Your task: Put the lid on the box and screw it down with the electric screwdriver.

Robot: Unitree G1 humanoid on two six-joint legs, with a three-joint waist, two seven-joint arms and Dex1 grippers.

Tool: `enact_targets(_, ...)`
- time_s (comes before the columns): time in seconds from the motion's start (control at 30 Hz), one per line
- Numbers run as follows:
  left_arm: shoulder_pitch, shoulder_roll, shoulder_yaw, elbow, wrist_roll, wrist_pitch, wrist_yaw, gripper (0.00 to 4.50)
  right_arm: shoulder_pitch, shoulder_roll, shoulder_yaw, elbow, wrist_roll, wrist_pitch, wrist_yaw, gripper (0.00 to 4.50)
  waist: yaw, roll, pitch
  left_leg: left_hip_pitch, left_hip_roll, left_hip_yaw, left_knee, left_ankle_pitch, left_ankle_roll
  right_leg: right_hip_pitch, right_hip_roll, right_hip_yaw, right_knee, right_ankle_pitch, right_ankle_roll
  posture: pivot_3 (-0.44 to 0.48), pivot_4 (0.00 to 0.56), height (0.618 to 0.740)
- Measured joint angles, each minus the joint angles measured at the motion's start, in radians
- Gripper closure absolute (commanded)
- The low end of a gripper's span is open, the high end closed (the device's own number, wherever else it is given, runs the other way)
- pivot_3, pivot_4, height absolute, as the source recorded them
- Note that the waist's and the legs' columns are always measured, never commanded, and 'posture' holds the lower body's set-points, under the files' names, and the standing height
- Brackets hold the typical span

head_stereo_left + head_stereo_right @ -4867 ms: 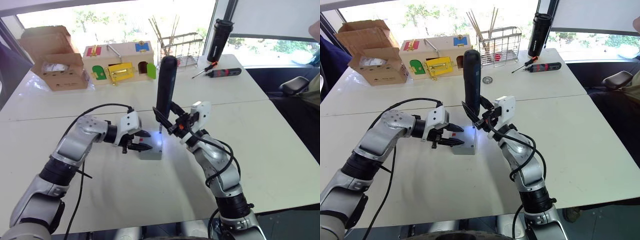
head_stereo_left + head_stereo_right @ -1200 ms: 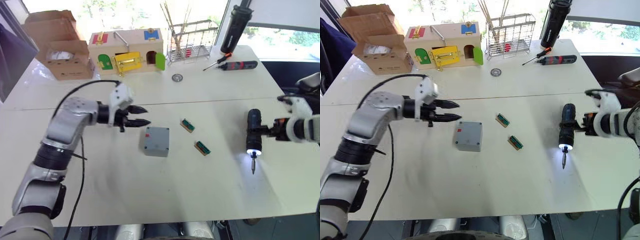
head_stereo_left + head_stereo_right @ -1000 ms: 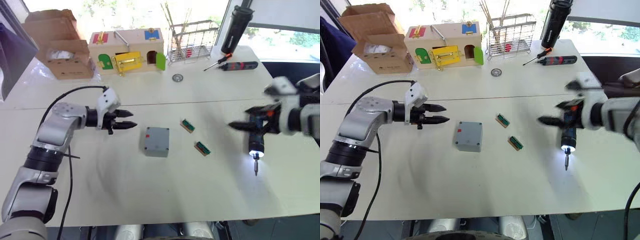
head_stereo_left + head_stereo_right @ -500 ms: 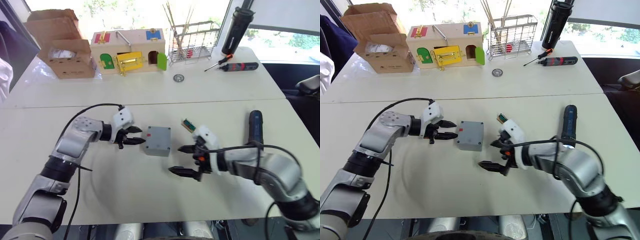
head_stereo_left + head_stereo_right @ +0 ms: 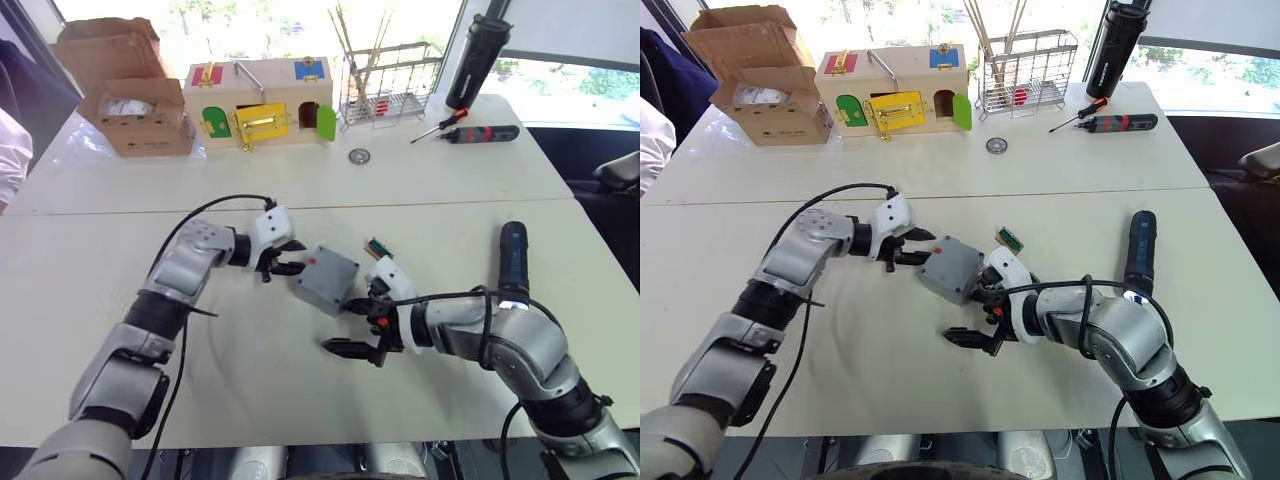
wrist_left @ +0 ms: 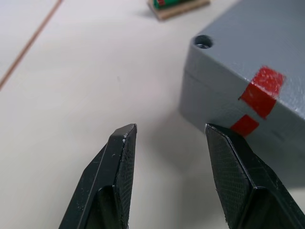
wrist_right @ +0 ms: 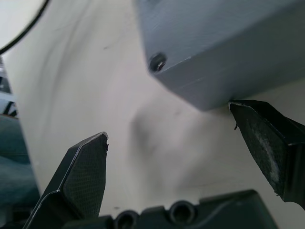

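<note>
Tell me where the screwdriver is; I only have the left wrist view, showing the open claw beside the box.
Observer: The screwdriver lies on the table on the robot's right, in neither claw.
Reviewer: What is the right claw doing?
Observer: The right claw is open at the side of the box opposite the left claw.

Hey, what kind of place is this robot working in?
Probably a robotics test lab or workshop by a window: white tables hold practice props, such as a colourful wooden latch box, a wire rack and an electric screwdriver.
</note>
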Motion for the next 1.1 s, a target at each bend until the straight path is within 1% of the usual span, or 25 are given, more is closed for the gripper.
enact_targets(0.13, -0.017, -0.017, -0.001, 0.082, 0.035, -0.057, 0.023, 2.17, 0.021, 0.011, -0.006, -0.04, 0.013, 0.04, -0.022, 0.02, -0.003, 0.0, 0.0, 0.0, 0.0, 0.0, 0.0, 0.0, 0.0, -0.001, 0.0, 0.0, 0.001, 0.0, 0.0, 0.0, 0.15, 0.74)
enact_targets(0.23, -0.024, -0.017, 0.0, 0.112, 0.051, -0.088, 0.033, 2.17, 0.034, 0.003, -0.019, -0.08, 0.02, 0.07, -0.04, 0.02, -0.002, 0.0, 0.0, 0.0, 0.0, 0.0, 0.0, 0.0, 0.0, -0.001, 0.0, 0.0, 0.001, 0.0, 0.0, 0.0, 0.15, 0.74)
enact_targets(0.27, -0.026, -0.013, 0.0, 0.116, 0.054, -0.091, 0.033, 2.17, 0.039, -0.015, -0.022, -0.099, 0.018, 0.074, -0.043, 0.02, -0.002, 0.0, 0.0, 0.0, 0.0, 0.0, 0.0, 0.0, 0.0, -0.001, 0.0, 0.0, 0.001, 0.0, 0.0, 0.0, 0.15, 0.74)
enact_targets(0.33, -0.02, 0.027, 0.003, 0.103, 0.054, -0.088, 0.021, 2.17, 0.048, -0.105, -0.035, -0.134, -0.003, 0.058, -0.04, 0.02, -0.001, 0.0, 0.0, 0.0, -0.001, 0.0, 0.0, 0.0, 0.0, 0.0, 0.0, 0.0, 0.001, 0.0, 0.0, 0.0, 0.15, 0.74)
enact_targets(0.43, 0.051, 0.132, 0.026, -0.008, 0.038, -0.036, -0.04, 2.17, 0.043, -0.216, -0.053, -0.141, -0.076, -0.022, -0.019, 0.02, -0.013, 0.0, 0.0, 0.001, 0.0, 0.0, -0.001, 0.0, 0.001, -0.001, 0.001, 0.001, 0.001, 0.0, 0.0, 0.0, 0.15, 0.74)
enact_targets(0.53, 0.174, 0.22, 0.041, -0.21, -0.015, 0.072, -0.122, 2.17, -0.005, -0.246, -0.029, -0.106, -0.146, -0.134, 0.024, 0.02, -0.023, 0.0, 0.0, 0.001, 0.002, -0.001, -0.002, 0.0, 0.001, -0.001, 0.0, 0.001, 0.001, 0.0, 0.0, 0.0, 0.15, 0.74)
enact_targets(0.57, 0.189, 0.227, 0.039, -0.241, -0.024, 0.088, -0.135, 2.17, -0.011, -0.247, -0.025, -0.096, -0.157, -0.15, 0.031, 0.02, -0.023, 0.0, 0.0, 0.001, 0.002, -0.001, -0.002, 0.0, 0.001, -0.001, 0.0, 0.001, 0.0, 0.0, 0.0, 0.0, 0.15, 0.74)
enact_targets(0.63, 0.248, 0.259, 0.042, -0.349, -0.055, 0.156, -0.153, 2.17, -0.047, -0.253, 0.026, -0.041, -0.211, -0.224, 0.07, 0.02, -0.023, 0.0, 0.0, 0.001, 0.001, -0.001, -0.001, -0.001, 0.001, 0.0, -0.001, 0.002, 0.0, 0.0, 0.0, 0.0, 0.15, 0.74)
enact_targets(0.7, 0.274, 0.265, 0.042, -0.4, -0.07, 0.2, -0.155, 2.17, -0.067, -0.255, 0.064, 0.003, -0.257, -0.275, 0.1, 0.02, -0.015, 0.0, 0.0, 0.001, 0.001, -0.001, -0.001, -0.001, 0.002, 0.0, -0.001, 0.001, 0.0, 0.0, 0.0, 0.0, 0.15, 0.74)
enact_targets(0.8, 0.292, 0.255, 0.044, -0.446, -0.078, 0.247, -0.122, 2.17, -0.104, -0.249, 0.117, 0.068, -0.313, -0.343, 0.154, 0.02, -0.004, 0.0, 0.0, 0.001, 0.001, 0.0, 0.0, -0.001, 0.002, 0.0, 0.0, 0.001, 0.0, 0.0, 0.0, 0.0, 0.15, 0.74)
enact_targets(0.97, 0.312, 0.223, 0.041, -0.495, -0.087, 0.291, -0.076, 2.17, -0.148, -0.211, 0.165, 0.176, -0.386, -0.428, 0.213, 0.02, 0.001, 0.0, 0.0, 0.001, 0.0, 0.0, 0.0, -0.001, 0.001, 0.0, 0.0, 0.001, 0.0, 0.0, 0.0, 0.0, 0.15, 0.74)
enact_targets(1.1, 0.321, 0.199, 0.037, -0.51, -0.096, 0.306, -0.058, 2.17, -0.157, -0.185, 0.18, 0.26, -0.438, -0.48, 0.252, 0.02, 0.001, 0.0, 0.0, 0.001, 0.0, 0.0, 0.0, -0.001, 0.001, 0.0, 0.0, 0.001, 0.001, 0.0, 0.0, 0.0, 0.15, 0.74)
